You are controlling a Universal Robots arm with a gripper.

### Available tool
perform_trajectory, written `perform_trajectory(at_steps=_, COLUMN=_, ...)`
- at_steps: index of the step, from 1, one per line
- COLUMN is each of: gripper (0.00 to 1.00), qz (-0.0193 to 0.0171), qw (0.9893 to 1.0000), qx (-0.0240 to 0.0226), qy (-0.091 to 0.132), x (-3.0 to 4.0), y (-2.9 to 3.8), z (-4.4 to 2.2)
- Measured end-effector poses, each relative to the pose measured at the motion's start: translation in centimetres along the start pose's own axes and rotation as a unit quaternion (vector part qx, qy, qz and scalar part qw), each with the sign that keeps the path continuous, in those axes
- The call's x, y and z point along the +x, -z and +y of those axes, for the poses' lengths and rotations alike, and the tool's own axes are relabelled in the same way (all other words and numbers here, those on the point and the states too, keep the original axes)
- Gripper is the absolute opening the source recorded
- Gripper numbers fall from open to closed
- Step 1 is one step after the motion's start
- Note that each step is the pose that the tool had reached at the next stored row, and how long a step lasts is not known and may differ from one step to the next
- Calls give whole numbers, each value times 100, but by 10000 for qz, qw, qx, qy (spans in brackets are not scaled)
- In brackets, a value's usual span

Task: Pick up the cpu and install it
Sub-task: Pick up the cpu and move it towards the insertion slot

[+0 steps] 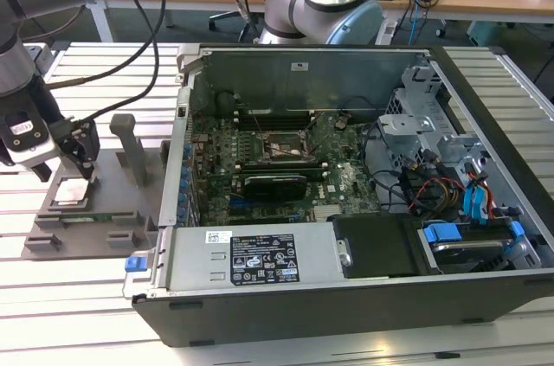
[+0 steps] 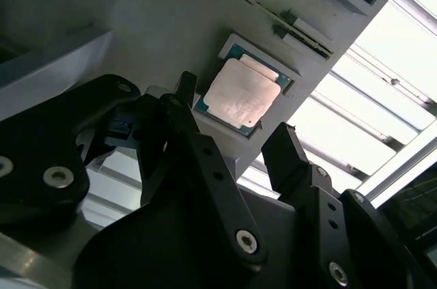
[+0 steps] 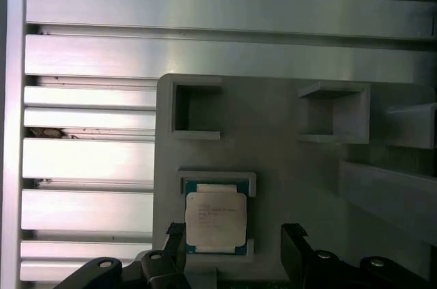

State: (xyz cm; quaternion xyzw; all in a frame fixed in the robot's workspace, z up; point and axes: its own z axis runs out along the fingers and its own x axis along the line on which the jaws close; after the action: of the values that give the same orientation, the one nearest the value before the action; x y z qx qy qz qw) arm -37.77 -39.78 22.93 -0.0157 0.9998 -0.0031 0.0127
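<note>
While the jaws stand spread wider than the cpu (image 3: 216,217), they grasp nothing. Their two black fingers (image 3: 295,238) flank the chip on opposite sides, close to its edges, and I cannot tell whether either one touches it. The fingers are flat, angular metal links with silver screw heads.

The single cpu is a flat square with a matt silver-grey metal lid and a thin blue-green rim. It lies flat in a shallow square recess of the tray (image 3: 273,159), one slab of dull grey plastic. Two open square pockets (image 3: 196,108) are moulded into the slab beyond the chip, and the exterior view shows one upright post (image 1: 130,145) on it.

The tray rests on the surface (image 1: 86,72), made of long, shiny aluminium slats with grooves between them. Just beside the tray, towards the exterior view's right, stands one open case (image 1: 346,297) of grey sheet metal. It holds a green board (image 1: 346,180), a square socket (image 1: 281,151) and a long black card (image 1: 275,184).
</note>
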Motion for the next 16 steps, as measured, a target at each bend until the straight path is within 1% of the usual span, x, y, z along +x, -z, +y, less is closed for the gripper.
perform_trajectory(at_steps=7, gripper=66, qz=-1, qw=10000, qx=0, qy=0, x=1, y=-36, z=1)
perform_trajectory(at_steps=9, gripper=66, qz=-1, qw=10000, qx=0, qy=0, x=1, y=-64, z=0)
perform_trajectory(at_steps=11, gripper=66, qz=0, qw=10000, qx=0, qy=2, x=3, y=-116, z=1)
perform_trajectory(at_steps=13, gripper=66, qz=0, qw=10000, qx=0, qy=15, x=3, y=-137, z=1)
perform_trajectory(at_steps=14, gripper=66, qz=0, qw=10000, qx=0, qy=27, x=4, y=-160, z=1)
perform_trajectory(at_steps=16, gripper=66, qz=-1, qw=10000, qx=0, qy=25, x=20, y=-202, z=3)
